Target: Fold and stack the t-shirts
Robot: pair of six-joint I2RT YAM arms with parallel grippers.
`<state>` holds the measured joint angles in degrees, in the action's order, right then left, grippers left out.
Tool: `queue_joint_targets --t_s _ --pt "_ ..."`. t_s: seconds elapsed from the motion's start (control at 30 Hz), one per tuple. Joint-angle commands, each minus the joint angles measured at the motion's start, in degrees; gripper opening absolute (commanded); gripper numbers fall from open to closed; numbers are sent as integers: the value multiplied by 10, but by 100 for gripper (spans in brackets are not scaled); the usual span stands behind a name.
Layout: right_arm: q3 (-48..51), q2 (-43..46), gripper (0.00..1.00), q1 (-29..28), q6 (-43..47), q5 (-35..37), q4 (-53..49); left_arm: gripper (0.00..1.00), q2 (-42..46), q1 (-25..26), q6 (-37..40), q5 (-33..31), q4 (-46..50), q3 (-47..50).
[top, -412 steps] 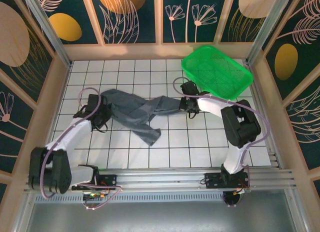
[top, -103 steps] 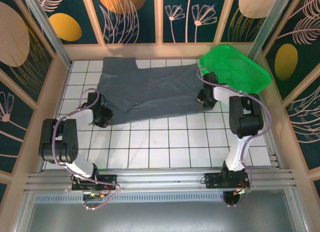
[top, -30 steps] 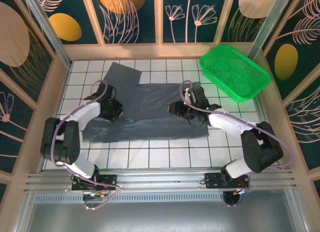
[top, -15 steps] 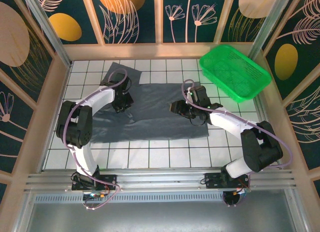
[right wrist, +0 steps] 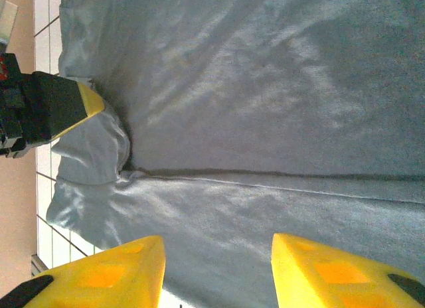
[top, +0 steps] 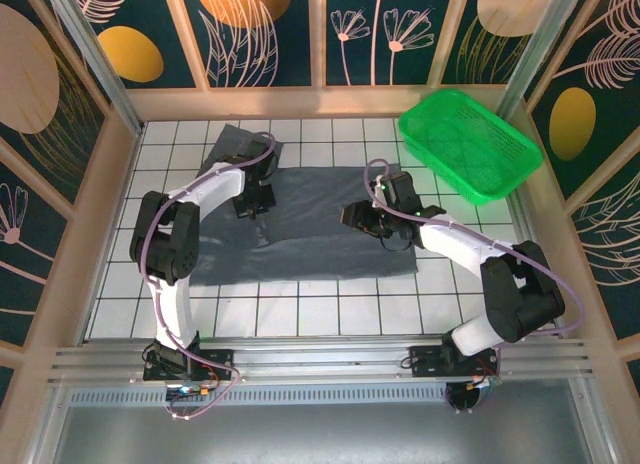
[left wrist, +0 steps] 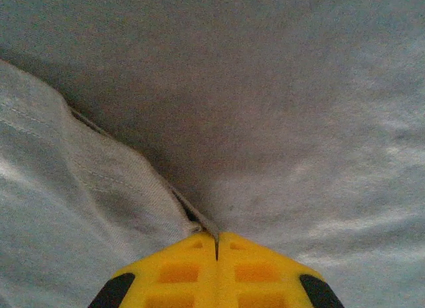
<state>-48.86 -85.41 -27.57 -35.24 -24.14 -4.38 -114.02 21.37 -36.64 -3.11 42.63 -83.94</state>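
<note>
Left tool (top: 254, 204) inward; basket (top: 470, 144) beside t-shirt (top: 310, 222)

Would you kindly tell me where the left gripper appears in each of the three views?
Top external: left gripper upper left of centre, on the t-shirt.
Left wrist: left gripper bottom centre, yellow fingers shut on the t-shirt's hem.
Right wrist: left gripper at the left edge, its yellow tip at bunched fabric.
Shared landmark: the hem it pinches.
</note>
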Motion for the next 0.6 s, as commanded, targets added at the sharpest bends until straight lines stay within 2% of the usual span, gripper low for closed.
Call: queue_joint_targets --t_s 0.0,0.03,0.07,0.1,0.13,0.17,0.2,0.27,0.37,0.5,0.57 --pt "-1 -6 47 3 5 -13 -9 0 -10 3 31 -31 28 -15" --pt "0 -6 47 3 5 -13 -10 0 -10 3 30 -39 29 -16" --pt "1 -5 47 3 4 -10 -13 14 -5 3 28 -45 27 -14" --pt "2 -2 47 3 4 1 -18 43 5 3 23 -51 22 -12" --pt "5 2 47 4 1 16 -25 61 20 3 13 -59 15 -7" --pt "10 11 46 5 -3 34 -32 77 36 3 7 -62 5 -1" --pt "19 21 44 8 -8 54 -36 81 58 3 2 -58 -10 10" --pt "45 46 43 18 -21 83 -31 79 98 3 -14 -50 -31 32" --pt "80 69 39 43 -28 120 -40 68 154 -2 -53 -36 -57 99" --pt "96 71 35 79 -21 133 -60 60 211 -69 -111 95 -177 262" --pt "92 61 35 93 -14 136 -69 54 227 -96 -126 116 -218 310"
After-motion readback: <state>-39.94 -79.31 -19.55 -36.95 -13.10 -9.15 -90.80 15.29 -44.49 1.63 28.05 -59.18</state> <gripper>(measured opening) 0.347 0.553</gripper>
